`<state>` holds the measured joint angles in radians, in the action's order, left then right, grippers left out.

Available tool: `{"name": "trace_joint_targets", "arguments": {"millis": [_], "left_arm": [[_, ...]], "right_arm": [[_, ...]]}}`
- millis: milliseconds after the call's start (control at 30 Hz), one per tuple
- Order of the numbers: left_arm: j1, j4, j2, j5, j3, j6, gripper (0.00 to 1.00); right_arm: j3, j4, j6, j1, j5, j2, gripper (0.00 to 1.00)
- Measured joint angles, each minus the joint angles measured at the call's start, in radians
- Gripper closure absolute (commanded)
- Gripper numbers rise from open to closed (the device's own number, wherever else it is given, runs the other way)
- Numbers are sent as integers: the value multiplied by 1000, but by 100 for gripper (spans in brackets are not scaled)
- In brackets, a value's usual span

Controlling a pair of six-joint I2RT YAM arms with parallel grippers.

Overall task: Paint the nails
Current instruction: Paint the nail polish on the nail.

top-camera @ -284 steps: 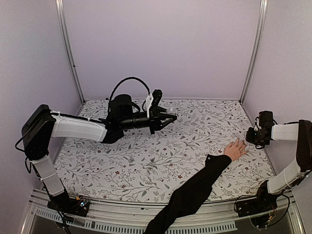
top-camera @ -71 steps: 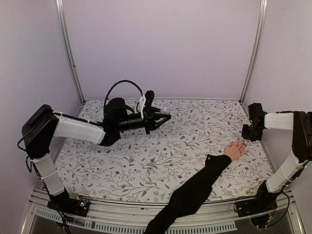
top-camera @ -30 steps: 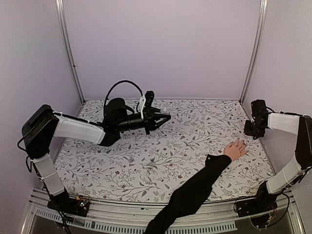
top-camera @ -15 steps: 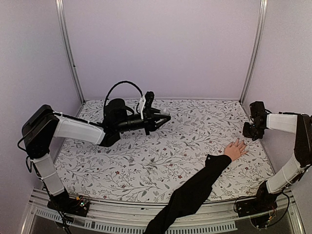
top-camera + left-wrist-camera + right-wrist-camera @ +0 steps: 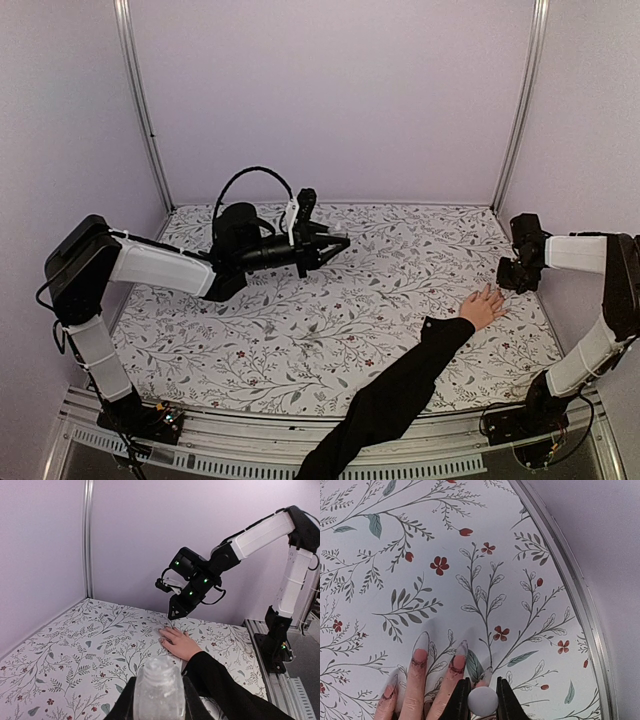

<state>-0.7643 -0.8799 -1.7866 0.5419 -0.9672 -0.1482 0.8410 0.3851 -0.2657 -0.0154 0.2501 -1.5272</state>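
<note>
Table covering: white cloth (image 5: 300, 320) printed with grey-green sprigs and small red flowers.
Enclosure: plain lilac walls (image 5: 330, 100); metal uprights (image 5: 140, 110) at both back corners; ribbed rail (image 5: 250, 440) along the near edge.
Small pale translucent bottle (image 5: 159, 692), upright, neck showing.
White round cap (image 5: 482, 701), low in the right wrist view.

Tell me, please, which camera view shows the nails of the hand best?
The right wrist view: it looks down from close by, so several long nails show clearly. In the top external view the hand is small and no nails can be told. The left wrist view shows the hand far off, with the nails hardly visible.
</note>
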Motion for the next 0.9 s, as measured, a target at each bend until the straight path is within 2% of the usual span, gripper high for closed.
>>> {"name": "trace_joint_targets", "arguments": {"millis": [900], "left_arm": [[0,-2,0,0,2,0,100]], "right_arm": [[-5,-35,-5,2,5,-24,100]]}}
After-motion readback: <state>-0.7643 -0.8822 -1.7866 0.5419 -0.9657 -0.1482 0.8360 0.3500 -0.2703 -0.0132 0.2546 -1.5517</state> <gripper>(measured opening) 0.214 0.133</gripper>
